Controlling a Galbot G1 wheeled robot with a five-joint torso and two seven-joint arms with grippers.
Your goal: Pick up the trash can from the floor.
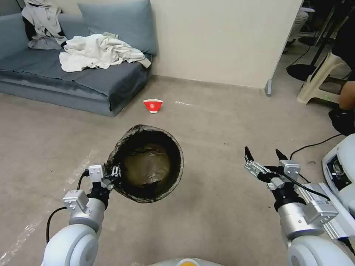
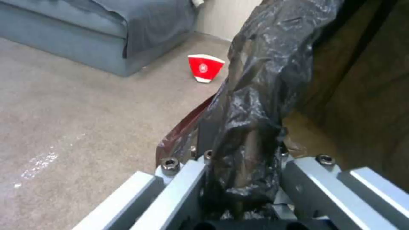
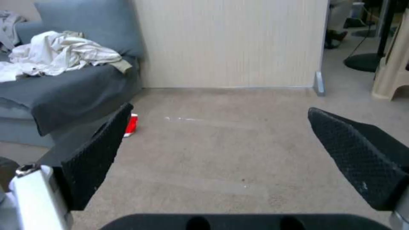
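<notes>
The trash can (image 1: 149, 164) is a round bin lined with a dark bag folded over its rim; I look down into its mouth. My left gripper (image 1: 114, 173) is shut on its near-left rim, and the can hangs tilted above the floor (image 1: 207, 133). In the left wrist view the dark bag of the trash can (image 2: 255, 105) is pinched between the metal fingers (image 2: 183, 179) of the left gripper (image 2: 243, 179). My right gripper (image 1: 264, 153) hovers open to the right of the can, holding nothing; its black pads (image 3: 100, 153) frame bare floor (image 3: 221, 150).
A red-and-white paper bowl (image 1: 152, 105) sits on the floor beyond the can. A grey sofa (image 1: 74, 77) with crumpled clothes stands at the back left, a beige partition wall (image 1: 222, 40) behind. A stool (image 1: 320, 83) and cables lie at the right.
</notes>
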